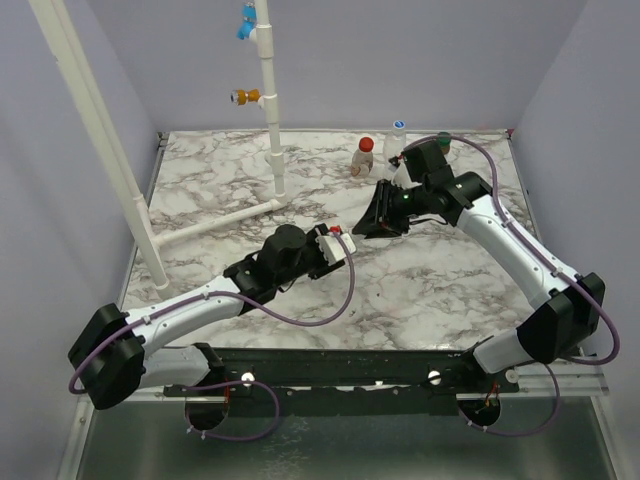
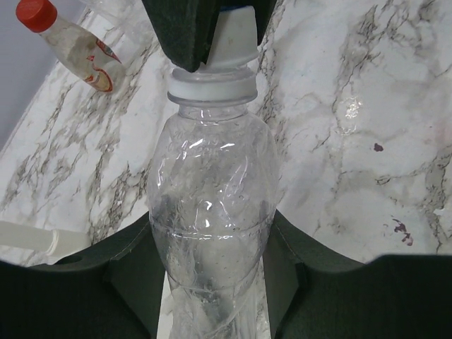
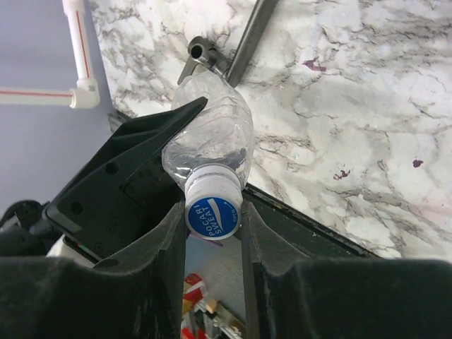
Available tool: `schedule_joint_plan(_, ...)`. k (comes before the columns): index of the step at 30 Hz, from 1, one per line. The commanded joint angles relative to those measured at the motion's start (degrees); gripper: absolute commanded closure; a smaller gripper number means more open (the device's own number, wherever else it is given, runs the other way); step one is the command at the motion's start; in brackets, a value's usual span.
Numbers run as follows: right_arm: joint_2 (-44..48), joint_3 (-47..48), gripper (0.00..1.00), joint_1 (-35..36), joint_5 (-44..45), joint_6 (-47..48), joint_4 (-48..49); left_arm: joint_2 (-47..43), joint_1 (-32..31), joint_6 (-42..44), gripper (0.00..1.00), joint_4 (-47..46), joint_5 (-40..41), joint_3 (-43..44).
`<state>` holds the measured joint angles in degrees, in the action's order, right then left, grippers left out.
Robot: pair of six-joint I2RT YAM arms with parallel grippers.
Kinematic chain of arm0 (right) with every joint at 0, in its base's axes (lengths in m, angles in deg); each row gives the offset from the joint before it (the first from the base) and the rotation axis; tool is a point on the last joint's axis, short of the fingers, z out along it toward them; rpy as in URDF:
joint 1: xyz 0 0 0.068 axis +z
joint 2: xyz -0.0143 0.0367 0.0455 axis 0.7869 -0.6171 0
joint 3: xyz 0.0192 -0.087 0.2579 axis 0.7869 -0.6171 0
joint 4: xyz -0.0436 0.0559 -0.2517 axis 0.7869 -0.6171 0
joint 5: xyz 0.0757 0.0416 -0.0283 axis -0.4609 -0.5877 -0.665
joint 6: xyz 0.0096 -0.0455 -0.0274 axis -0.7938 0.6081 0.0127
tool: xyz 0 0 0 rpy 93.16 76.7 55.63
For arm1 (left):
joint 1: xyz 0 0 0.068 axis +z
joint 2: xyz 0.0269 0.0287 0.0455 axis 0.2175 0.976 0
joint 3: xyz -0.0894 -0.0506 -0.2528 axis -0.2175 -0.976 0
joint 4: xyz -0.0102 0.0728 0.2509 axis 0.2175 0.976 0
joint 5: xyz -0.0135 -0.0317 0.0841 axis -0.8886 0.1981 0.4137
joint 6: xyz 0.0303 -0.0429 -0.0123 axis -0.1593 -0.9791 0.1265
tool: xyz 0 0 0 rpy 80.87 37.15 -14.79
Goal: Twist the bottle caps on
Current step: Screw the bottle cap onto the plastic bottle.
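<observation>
My left gripper [image 1: 343, 240] [image 2: 212, 240] is shut on the body of a clear bottle [image 2: 212, 176] and holds it above the table. My right gripper [image 1: 383, 215] [image 3: 213, 220] is shut on that bottle's white-and-blue cap [image 3: 213, 214], which sits on the neck [image 2: 215, 85]. In the top view the held bottle is hidden between the two grippers. At the back stand a bottle with a reddish label and a red cap [image 1: 364, 156] [image 2: 70, 42], a bottle with a white-and-blue cap [image 1: 397, 141], and, behind my right arm, a green cap [image 1: 444, 139].
A white pipe stand [image 1: 270, 110] rises at the back left of the marble table [image 1: 420, 290], with an orange fitting [image 1: 246, 97] and a blue one [image 1: 247, 22]. A slanted white pipe [image 1: 95, 140] runs down the left side.
</observation>
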<state>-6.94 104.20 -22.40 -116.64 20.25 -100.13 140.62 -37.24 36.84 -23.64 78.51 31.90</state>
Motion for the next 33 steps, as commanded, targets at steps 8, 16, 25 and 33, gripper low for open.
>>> schedule_joint_plan(8,-3.51,-3.12,0.87,2.06,-1.36,-16.42,1.55,2.51,-3.09,4.67,1.0,-17.2,5.62,5.47)
schedule_joint_plan(16,-3.07,-4.89,0.88,1.88,-0.95,-22.71,6.29,4.1,-3.42,3.11,1.0,-19.91,8.49,5.18)
schedule_joint_plan(25,-2.94,-4.15,0.88,1.7,0.21,-27.12,7.53,5.76,-4.01,2.38,1.0,-21.99,9.35,5.09)
schedule_joint_plan(33,-3.4,-0.46,0.87,1.61,2.28,-26.77,6.5,7.5,-4.12,1.15,1.0,-22.1,10.6,4.91)
